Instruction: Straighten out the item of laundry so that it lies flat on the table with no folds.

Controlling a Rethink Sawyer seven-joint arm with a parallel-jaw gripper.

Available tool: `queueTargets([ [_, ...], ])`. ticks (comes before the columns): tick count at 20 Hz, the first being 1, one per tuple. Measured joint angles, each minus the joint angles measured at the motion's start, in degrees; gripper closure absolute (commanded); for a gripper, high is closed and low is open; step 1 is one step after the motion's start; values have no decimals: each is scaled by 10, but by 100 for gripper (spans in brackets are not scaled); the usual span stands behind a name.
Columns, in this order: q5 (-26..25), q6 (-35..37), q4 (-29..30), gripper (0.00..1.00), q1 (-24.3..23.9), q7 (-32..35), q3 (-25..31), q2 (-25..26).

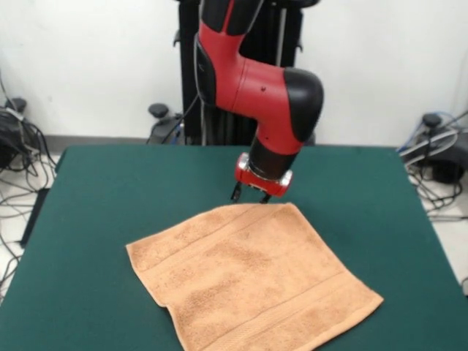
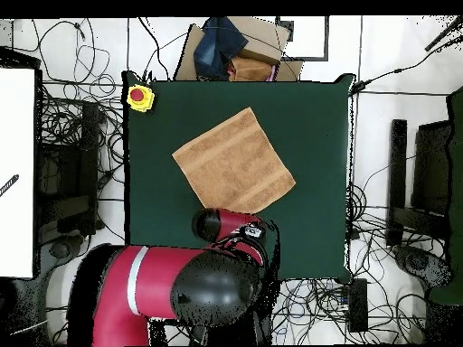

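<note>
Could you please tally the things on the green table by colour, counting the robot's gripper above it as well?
Peach-orange: 1, the towel
Yellow with a red top: 1, the button box
Red and black: 1, the gripper
Total: 3

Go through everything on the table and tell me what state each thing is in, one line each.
towel: spread flat, turned diamond-wise to the table edges, no folds visible, band stripes showing.
end effector: hangs just above the towel's far corner, holding nothing; open.
table: green top, carrying the towel.
yellow box with red button: sits at a table corner, untouched.
</note>
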Motion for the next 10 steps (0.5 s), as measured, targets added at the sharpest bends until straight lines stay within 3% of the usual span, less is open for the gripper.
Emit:
queueTargets([
  [6, 0, -19, 1, 0, 19, 0, -13, 5],
  [10, -9, -49, -3, 0, 66, 0, -47, 20],
])
